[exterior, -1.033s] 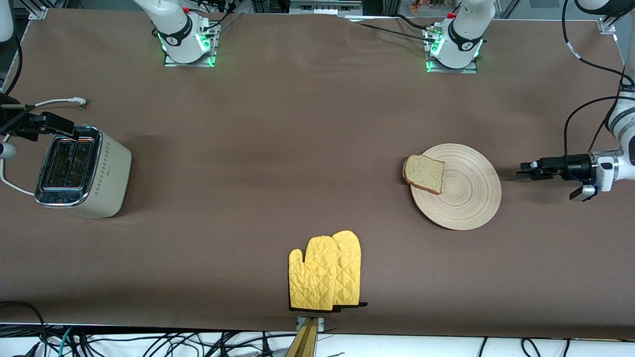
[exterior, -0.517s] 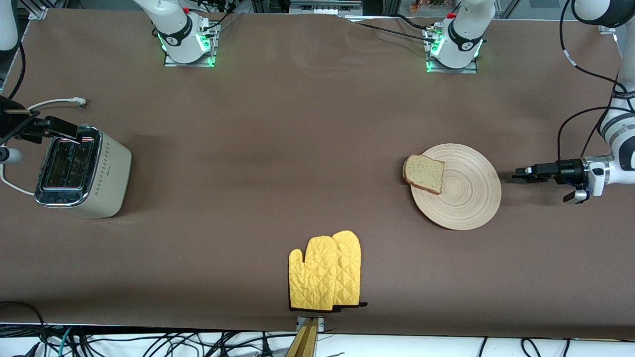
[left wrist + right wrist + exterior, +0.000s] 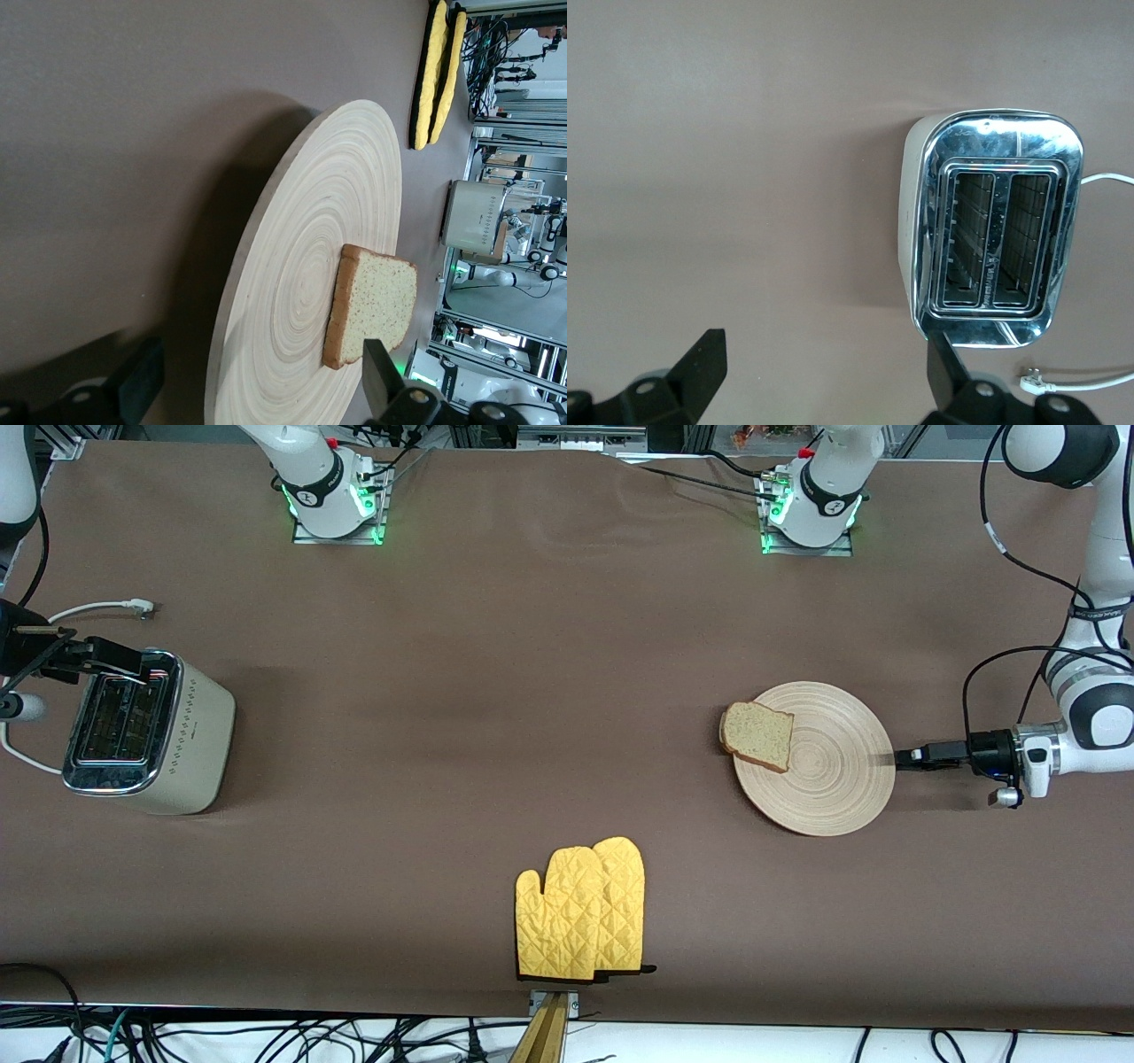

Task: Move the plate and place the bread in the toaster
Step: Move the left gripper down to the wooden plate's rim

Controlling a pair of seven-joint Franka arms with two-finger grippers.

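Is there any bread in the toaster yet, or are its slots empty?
Empty. The right wrist view looks down into both slots of the toaster and shows only wire guides; the bread lies on the plate.

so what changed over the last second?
The left gripper dropped low and slid in to the plate rim at the left arm's end of the table, fingers open, nothing gripped yet. The right gripper barely moved over the toaster. Plate, bread, toaster and mitts stayed put.

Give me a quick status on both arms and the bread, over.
Left gripper open at plate rim. Right gripper open over toaster. Bread on plate, overhanging its edge. Yellow mitts lie clear.
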